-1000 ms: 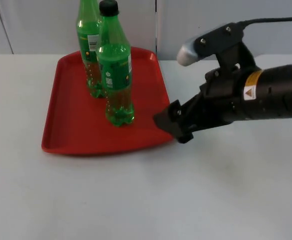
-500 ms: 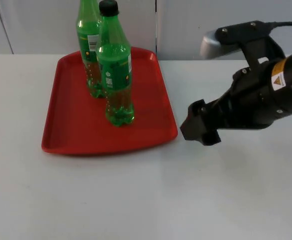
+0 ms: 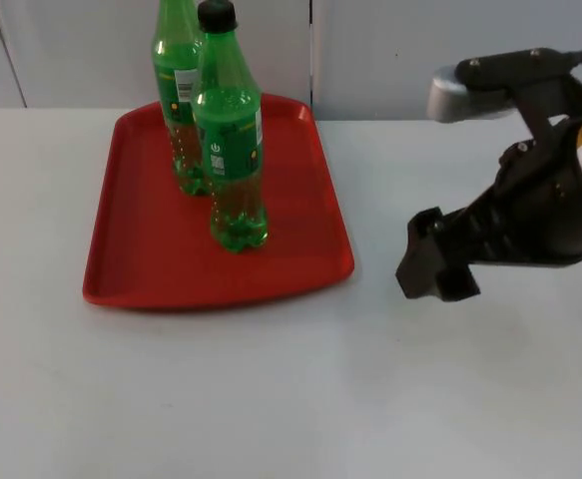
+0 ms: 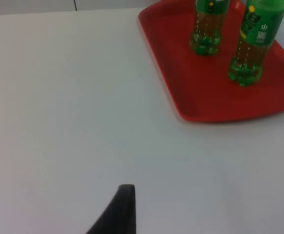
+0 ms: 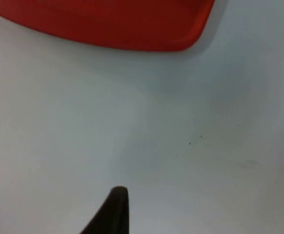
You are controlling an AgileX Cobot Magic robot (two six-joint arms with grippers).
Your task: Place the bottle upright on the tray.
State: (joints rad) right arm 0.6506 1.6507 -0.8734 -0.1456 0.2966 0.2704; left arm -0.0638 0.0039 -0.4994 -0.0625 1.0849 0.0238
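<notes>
1. Red plastic tray, lying flat on the white table, toward its left side and close to the grey partition wall.
2. Stood upright on that tray: two green bottles, both with green labels and both well inside the rim.
3. Stood nearer the tray's front edge: the front bottle, topped with a black cap and resting on its lobed base.
4. Stood just behind and to the left of it: the rear bottle, partly hidden by the front one (could not tell from the top view whether the two touched).
5. Seen apart from each other in the left wrist view, with a strip of bare red tray between their bases.
6. Hung over bare table to the right of the tray: the right gripper, clear of the rim and well apart from both bottles, pointing toward the tray's near right corner.
7. Could not tell whether its grip was released or clenched.
8. Seen beyond it in the right wrist view: the tray's rounded corner, with white table lying between.
9. Waited over the table on the tray's left side: the left gripper, far from the bottles and facing across open white surface toward the tray.
10. Could not tell its grip state either.
</notes>
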